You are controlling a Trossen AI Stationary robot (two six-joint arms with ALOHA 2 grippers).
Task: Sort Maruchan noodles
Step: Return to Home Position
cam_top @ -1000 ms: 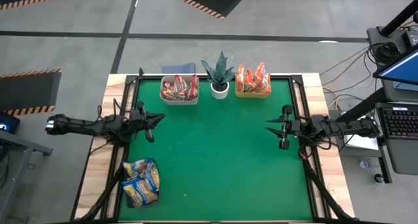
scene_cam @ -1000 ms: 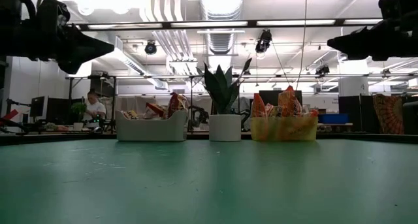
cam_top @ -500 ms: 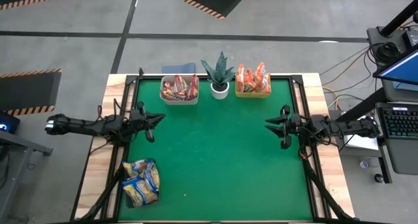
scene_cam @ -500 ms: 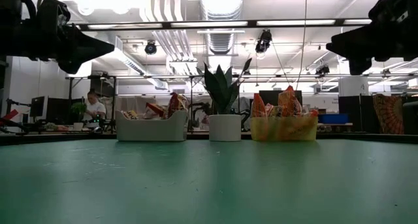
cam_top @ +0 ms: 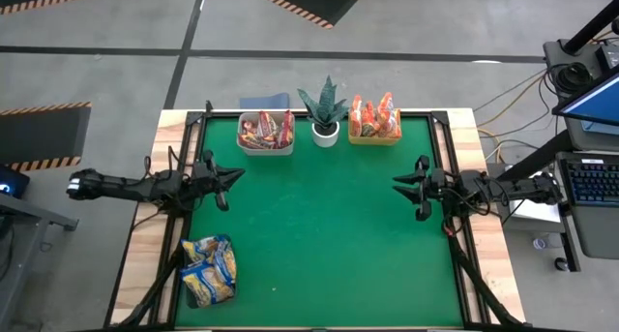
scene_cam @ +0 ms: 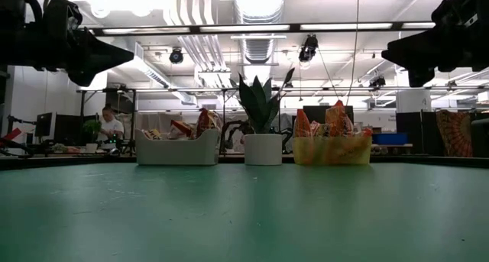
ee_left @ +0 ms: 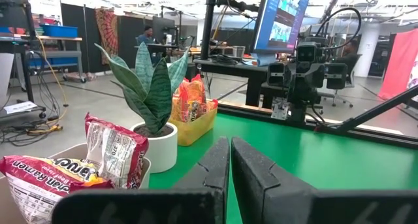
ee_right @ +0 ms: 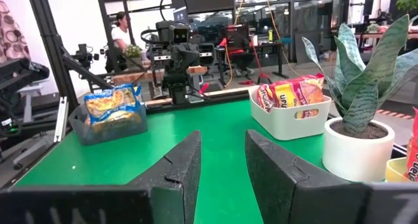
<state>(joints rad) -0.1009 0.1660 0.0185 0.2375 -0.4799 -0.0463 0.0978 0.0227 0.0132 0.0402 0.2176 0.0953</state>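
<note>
The Maruchan noodles lie in three bins. Red-white packets (cam_top: 266, 127) fill a white bin (scene_cam: 177, 150) at the far edge, and orange-red packets (cam_top: 375, 115) stand in a yellow bin (scene_cam: 332, 150) beside it. Yellow-blue packets (cam_top: 209, 268) lie in a grey bin (ee_right: 108, 128) at the near left corner. My left gripper (cam_top: 238, 175) hovers shut and level over the mat's left edge, its fingers (ee_left: 219, 152) together. My right gripper (cam_top: 398, 187) hovers level over the right edge, open, with nothing between its fingers (ee_right: 186, 155).
A potted green plant (cam_top: 325, 109) stands between the white and yellow bins at the far edge. The green mat (cam_top: 319, 235) lies between the two arms. A black frame rail (cam_top: 448, 158) runs along the table's sides. A monitor and a keyboard stand off the table's right.
My right gripper has rolled about its own pointing line while staying in place over the right edge; its fingers now stand differently in the high and low views. The left arm and all the packets have kept still.
</note>
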